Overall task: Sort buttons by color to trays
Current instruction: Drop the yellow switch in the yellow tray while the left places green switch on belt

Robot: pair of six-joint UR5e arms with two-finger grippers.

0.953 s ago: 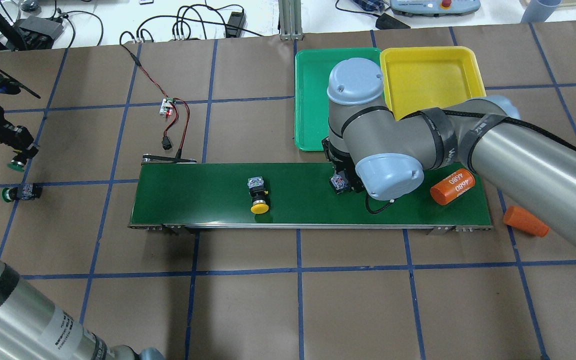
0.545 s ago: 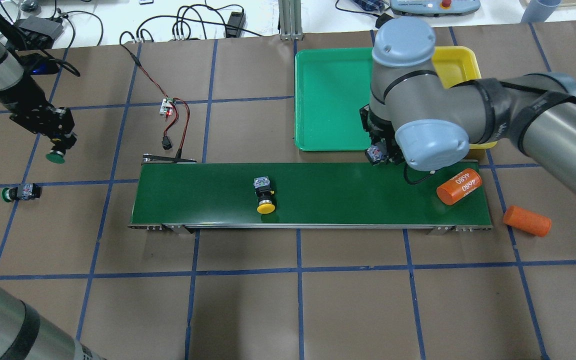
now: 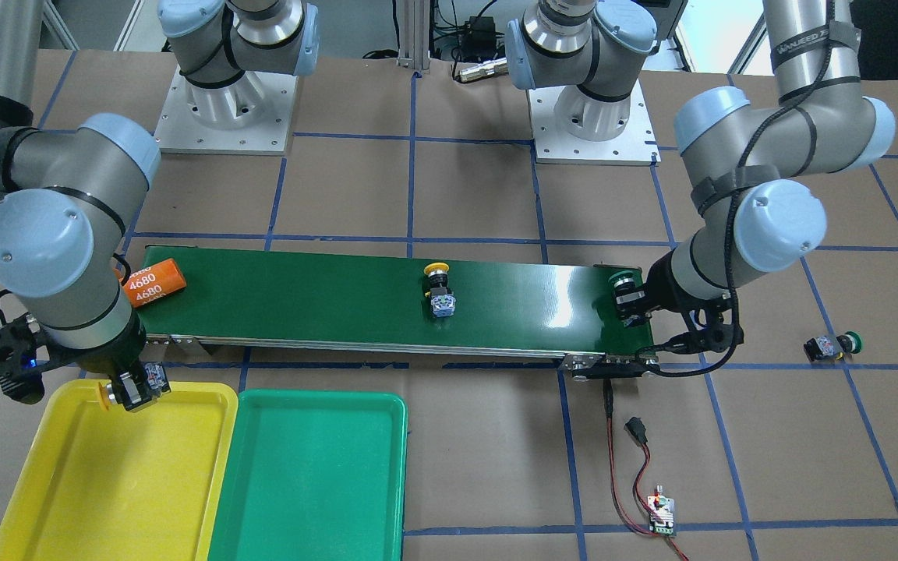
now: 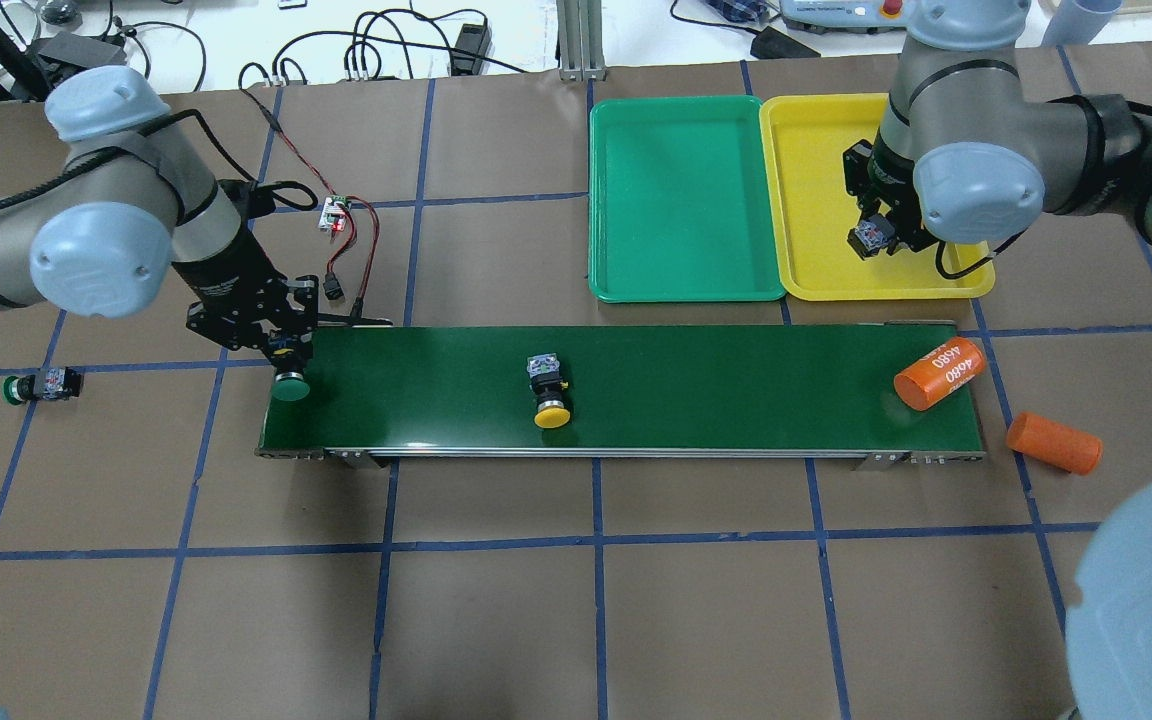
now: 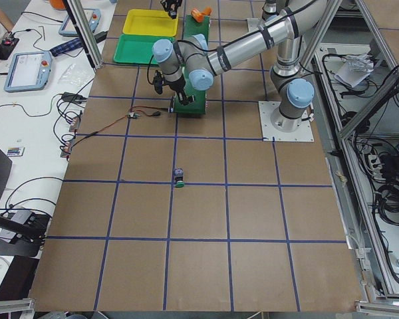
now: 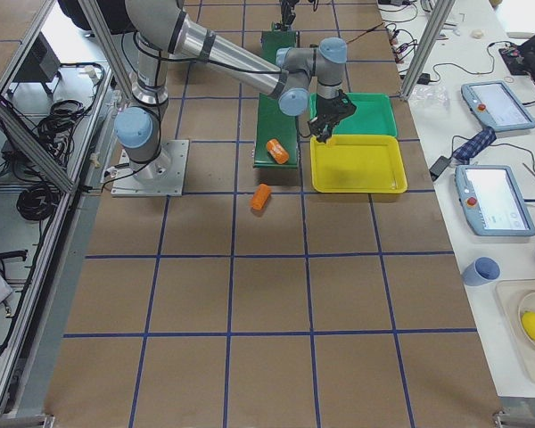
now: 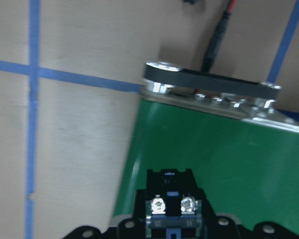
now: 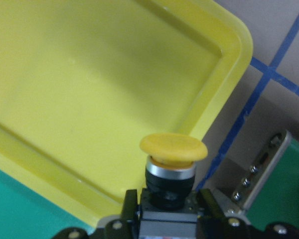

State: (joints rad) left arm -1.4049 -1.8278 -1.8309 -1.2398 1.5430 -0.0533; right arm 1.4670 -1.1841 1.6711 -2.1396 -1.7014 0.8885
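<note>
Although a grey wrist joint (image 4: 976, 190) hides most of the right claw (image 4: 874, 240) in the overhead view, the right wrist camera shows it closed on the black body of a yellow-capped button (image 8: 173, 169). The button's smooth domed cap and silver collar hang over a rounded corner of the glossy yellow tray (image 4: 816, 170), upper right of the overhead frame. The left claw (image 4: 286, 358), left of centre there, grips a green-capped button (image 4: 289, 388) at the left end of the dark-green conveyor belt (image 4: 716, 390). Its wrist camera catches only the button's black rear with two screw terminals, cut off by the lower edge, and I cannot tell whether the cap touches the belt. A second yellow-capped button (image 4: 548, 392) lies on its side mid-belt. A second green-capped button (image 4: 36, 386) lies on the brown paper surface (image 4: 496, 600) at far left. The green tray (image 4: 686, 200) sits just beside the yellow one. An orange cylinder marked 4680 (image 4: 938, 373) lies at the belt's right end, with a plain orange cylinder (image 4: 1053, 442) just off it.
</note>
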